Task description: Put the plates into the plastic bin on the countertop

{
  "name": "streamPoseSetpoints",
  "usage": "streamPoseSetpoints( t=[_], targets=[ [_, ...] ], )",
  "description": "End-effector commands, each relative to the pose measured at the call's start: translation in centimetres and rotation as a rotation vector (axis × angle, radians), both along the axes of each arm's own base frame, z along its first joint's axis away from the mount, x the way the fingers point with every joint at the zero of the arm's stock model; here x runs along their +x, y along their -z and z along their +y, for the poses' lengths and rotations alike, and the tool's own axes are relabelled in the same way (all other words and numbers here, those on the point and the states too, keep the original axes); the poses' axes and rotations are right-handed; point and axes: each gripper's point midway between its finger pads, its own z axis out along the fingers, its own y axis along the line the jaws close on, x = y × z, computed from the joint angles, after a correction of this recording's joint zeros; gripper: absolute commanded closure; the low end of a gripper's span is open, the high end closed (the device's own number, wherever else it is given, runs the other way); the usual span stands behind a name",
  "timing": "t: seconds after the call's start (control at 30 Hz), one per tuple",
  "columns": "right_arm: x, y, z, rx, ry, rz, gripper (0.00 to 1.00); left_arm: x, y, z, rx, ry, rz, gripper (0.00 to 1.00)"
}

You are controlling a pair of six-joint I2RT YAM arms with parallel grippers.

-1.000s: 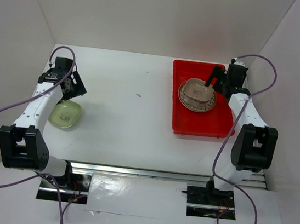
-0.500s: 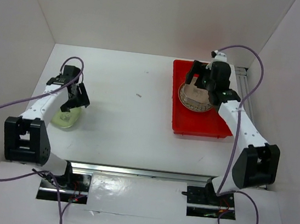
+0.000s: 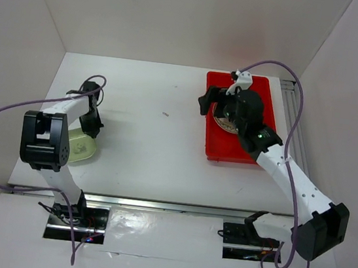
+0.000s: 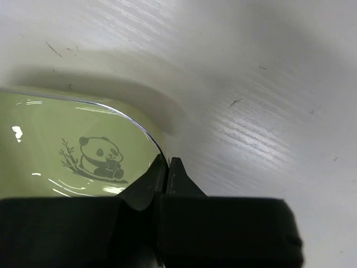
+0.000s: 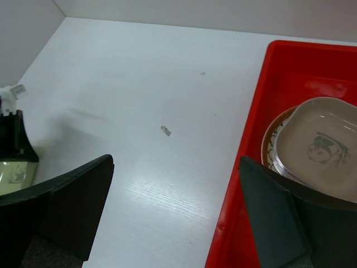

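GRIP ON THE EDGE: The left tool (image 4: 167, 167) is pinched shut on the thin rim of a green plate (image 4: 67, 151), holding it at one rounded corner. The dish lies flat on the white desk (image 4: 268, 84) and spreads leftward from the tool's tips. The right tool (image 5: 174, 167) hangs empty above the desk with its jaws wide apart, the red bin (image 5: 245, 184) just to its right. Inside that bin a pinkish-brown plate (image 5: 321, 145) sits nested on a round brown plate (image 5: 269, 139) with a lattice border. The left tool's hold looks slight: the rim is smooth, curved and glossy, and a bite so close to the corner could let the plate swivel, tip or slip free on the lift and drop short of the bin. A carry across the desk would also head toward the right tool, so the two arms could clash near the bin's low wall. The green plate is a shallow rounded square, shiny enough to throw highlights, with a dark panda print (image 4: 95, 159) at its centre. The bin looks like bright, hard plastic, and the desk is matte white with faint grain and scuffs
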Motion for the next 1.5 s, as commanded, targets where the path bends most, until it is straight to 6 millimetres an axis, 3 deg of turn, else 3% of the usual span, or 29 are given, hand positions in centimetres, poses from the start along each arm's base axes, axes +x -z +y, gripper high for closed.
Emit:
streamPoseSetpoints(
  t=[0.0, 0.1, 0.13, 0.17, 0.2, 0.27, 0.3, 0.37, 0.4, 0.5, 0.53, 0.7, 0.83, 0.97, 1.17, 1.2, 1.33, 1.37, 1.47],
  targets=[
    [-1.0, -2.5, 1.2, 0.020, -0.030, -0.082, 0.00, 1.6, -1.0, -0.1, -0.023, -0.006, -0.062, 1.00],
    [-3.3, 0.1, 4.6, 0.050, -0.176, -0.033, 0.00, 2.8, -2.6, -0.7, -0.057, 0.005, -0.121, 1.00],
    [-4.4, 2.7, 5.6, 0.058, -0.230, -0.012, 0.00, 3.2, -3.5, -1.2, -0.055, 0.021, -0.147, 1.00],
    [-6.2, 3.9, 7.3, 0.076, -0.291, 0.002, 0.00, 3.8, -4.4, -2.3, -0.072, 0.034, -0.178, 1.00],
    [-7.6, 7.3, 7.9, 0.054, -0.333, 0.045, 0.00, 4.0, -5.5, -3.1, -0.075, 0.046, -0.213, 1.00],
    [-8.6, 7.8, 9.8, 0.080, -0.384, 0.023, 0.00, 4.8, -7.6, -4.7, -0.081, 0.063, -0.270, 1.00],
    [-9.6, 9.3, 11.5, 0.037, -0.443, 0.035, 0.00, 5.5, -9.1, -6.7, -0.103, 0.070, -0.311, 1.00],
    [-11.1, 9.3, 14.2, -0.023, -0.520, -0.002, 0.00, 6.0, -11.0, -8.6, -0.131, 0.067, -0.337, 1.00],
    [-11.5, 10.0, 15.1, -0.052, -0.539, -0.001, 0.00, 6.7, -12.7, -10.8, -0.156, 0.082, -0.364, 1.00],
    [-12.6, 9.0, 17.1, -0.034, -0.566, -0.054, 0.00, 7.6, -14.0, -14.1, -0.179, 0.112, -0.366, 1.00],
    [-12.2, 9.2, 17.3, -0.033, -0.554, -0.059, 0.00, 8.1, -15.5, -16.1, -0.205, 0.127, -0.394, 1.00],
    [-11.3, 8.0, 18.5, -0.021, -0.521, -0.121, 0.00, 7.5, -16.9, -22.6, -0.300, 0.220, -0.401, 1.00],
    [-9.7, 6.3, 18.0, 0.017, -0.442, -0.164, 0.00, 6.7, -17.6, -25.9, -0.342, 0.273, -0.411, 1.00],
    [-6.9, 6.0, 17.1, 0.009, -0.332, -0.174, 0.00, 5.8, -18.6, -27.8, -0.386, 0.314, -0.437, 1.00],
    [-4.3, 8.6, 16.1, -0.031, -0.222, -0.115, 0.04, 5.2, -21.1, -28.4, -0.436, 0.328, -0.496, 1.00],
    [-3.8, 8.9, 15.9, -0.023, -0.208, -0.110, 0.04, 5.1, -20.7, -28.3, -0.432, 0.327, -0.486, 1.00],
    [-3.1, 10.0, 15.4, -0.031, -0.176, -0.093, 0.18, 4.4, -21.4, -28.6, -0.455, 0.332, -0.500, 1.00],
    [-3.2, 10.0, 15.4, -0.022, -0.174, -0.088, 0.44, 4.4, -21.4, -28.5, -0.447, 0.328, -0.503, 1.00],
    [-3.3, 10.0, 15.6, -0.013, -0.181, -0.082, 0.74, 4.6, -21.5, -28.2, -0.437, 0.321, -0.520, 1.00]
  ],
)
